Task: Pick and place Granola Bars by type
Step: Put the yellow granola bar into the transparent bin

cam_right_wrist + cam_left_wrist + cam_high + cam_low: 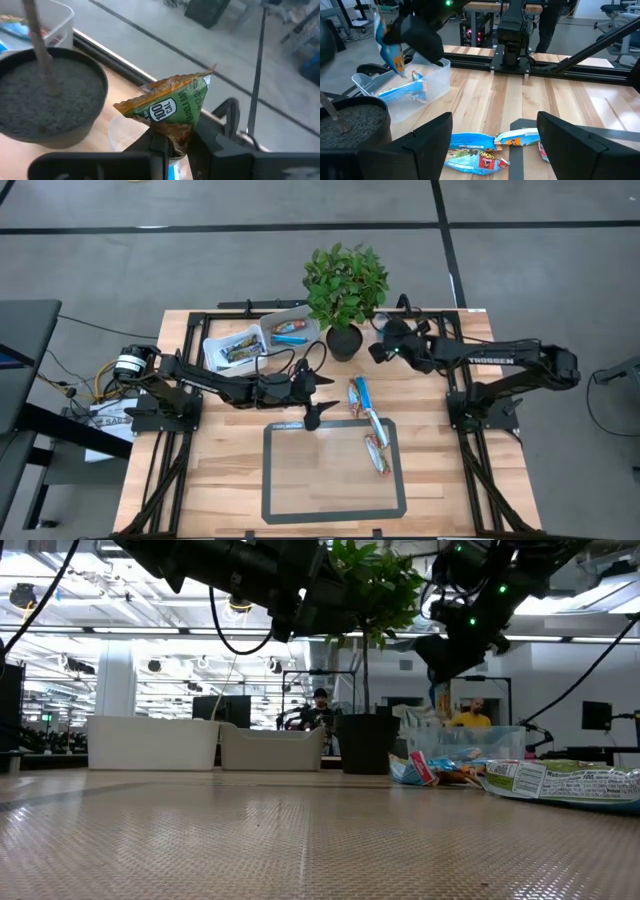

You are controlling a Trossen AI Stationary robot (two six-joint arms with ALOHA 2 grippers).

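Pinching a green-gold granola bar (172, 107), right fingers (176, 145) hover near the plant pot (47, 95); left fingers (490, 145) wide.

Floor (520, 205): grey, marked with dark tape lines. Table (210, 480): light wood planks, edged by a black frame. Dark desk (25, 360) stands beside the table. Far room: white ceiling lamps (150, 600), white columns, monitors, two people (470, 715) at a distance

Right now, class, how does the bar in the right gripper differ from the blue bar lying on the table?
The held bar is green-gold and pinched between the right gripper's fingers, above the table. The blue bar lies flat on the wood, untouched, near the open left gripper. Both are shiny wrapped bars.
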